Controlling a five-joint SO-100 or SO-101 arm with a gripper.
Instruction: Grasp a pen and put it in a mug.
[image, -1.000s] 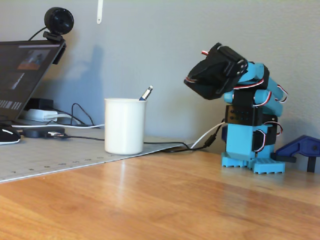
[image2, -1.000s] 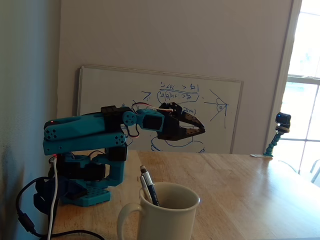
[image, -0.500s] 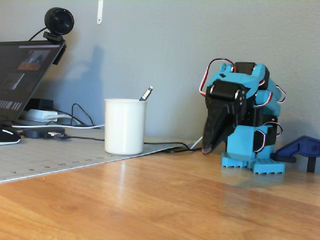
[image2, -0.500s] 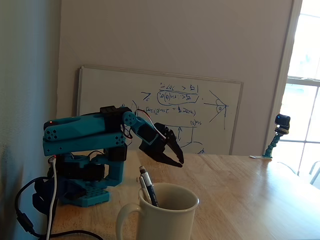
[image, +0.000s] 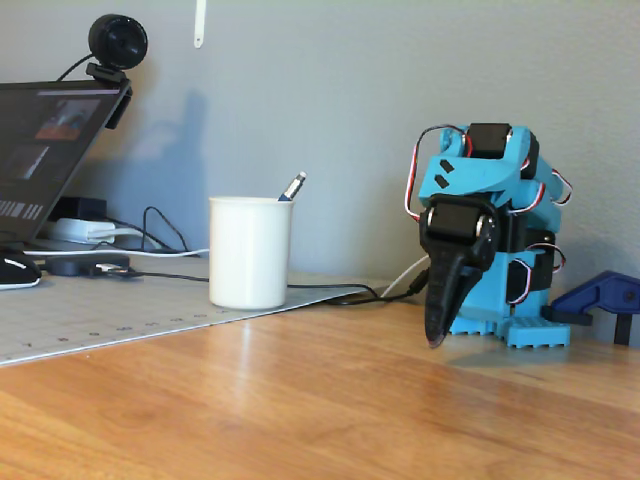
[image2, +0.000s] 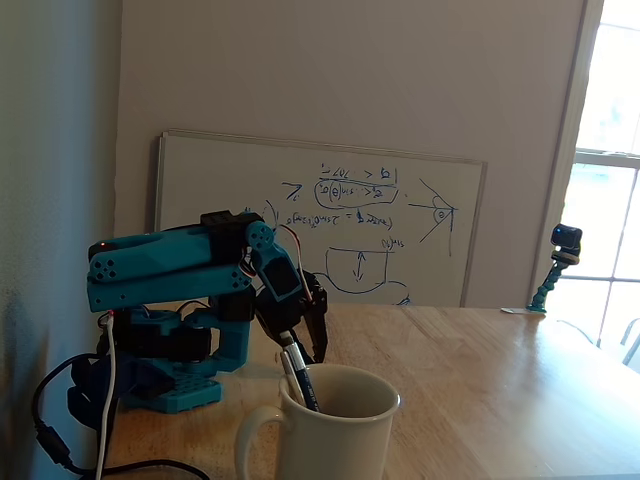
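Note:
A white mug (image: 250, 250) stands on the grey cutting mat, left of the arm in a fixed view. A pen (image: 293, 186) stands inside it, its silver and blue tip leaning out over the rim to the right. In the other fixed view the mug (image2: 340, 440) is in the foreground with the pen (image2: 298, 378) leaning against its left inner wall. The blue arm is folded over its base. My gripper (image: 436, 338) hangs point-down, shut and empty, well to the right of the mug. It also shows behind the mug (image2: 312, 350).
A laptop (image: 40, 140) with a webcam (image: 117, 42) stands at far left, with cables and a grey cutting mat (image: 100, 310) under the mug. A blue clamp (image: 600, 295) sits right of the arm's base. A whiteboard (image2: 320, 215) leans on the wall; a small camera (image2: 565, 240) stands by the window.

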